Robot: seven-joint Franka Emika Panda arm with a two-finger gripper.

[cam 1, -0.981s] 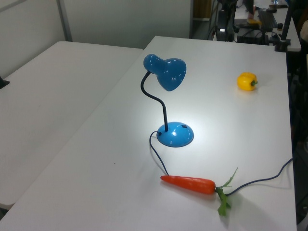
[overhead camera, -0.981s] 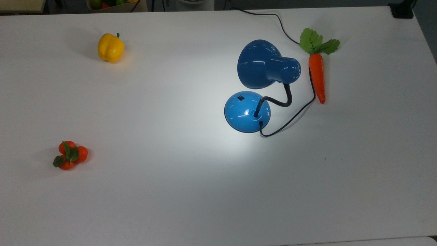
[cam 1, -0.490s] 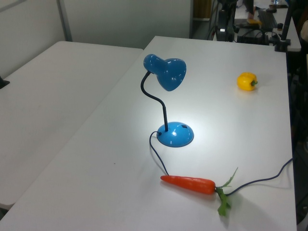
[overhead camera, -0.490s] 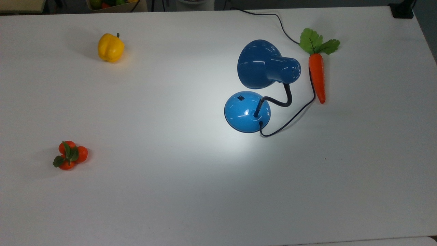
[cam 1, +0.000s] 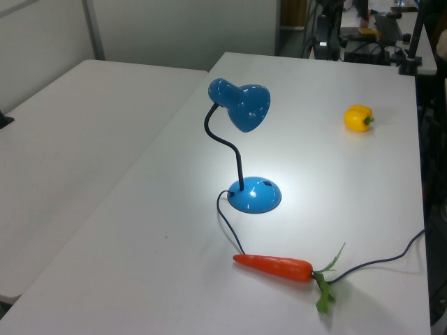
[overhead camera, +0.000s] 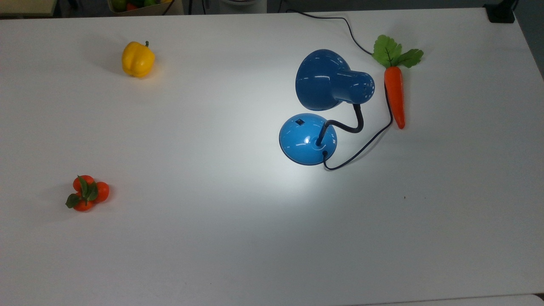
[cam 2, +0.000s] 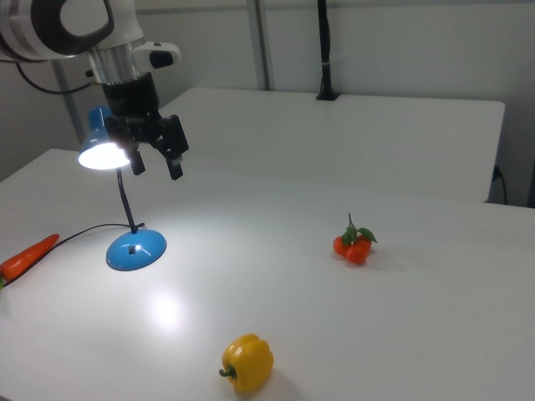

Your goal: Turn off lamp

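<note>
- My gripper [cam 2: 155, 157]: fingers spread apart, nothing between them; in the right view it hangs in the air level with the shade, well above the base.
- Lamp [overhead camera: 323, 102]: lit, a bright pool on the table [overhead camera: 238, 238] around its base [overhead camera: 307, 139]; the switch [overhead camera: 300, 122] is a small black square on the base's top, on the side under the shade [overhead camera: 325, 80].
- Risk, shade: it overhangs part of the base, so I judge a straight drop from above could knock the dome and bend the neck [overhead camera: 346, 125].
- Risk, base: a sideways or off-centre press on the glossy dome may slide the lamp instead of tripping the switch.
- Risk, cord [overhead camera: 361, 148]: it loops off the base on the far side from the switch; a snag would drag the lamp.
- Carrot [overhead camera: 395, 95]: just beyond the cord, on the side away from the switch.
- Open room: bare table on the switch side of the base; yellow pepper [overhead camera: 137, 58] and tomato cluster [overhead camera: 86, 193] well apart from the lamp.
- Edges: the lamp stands well in from every table edge.
</note>
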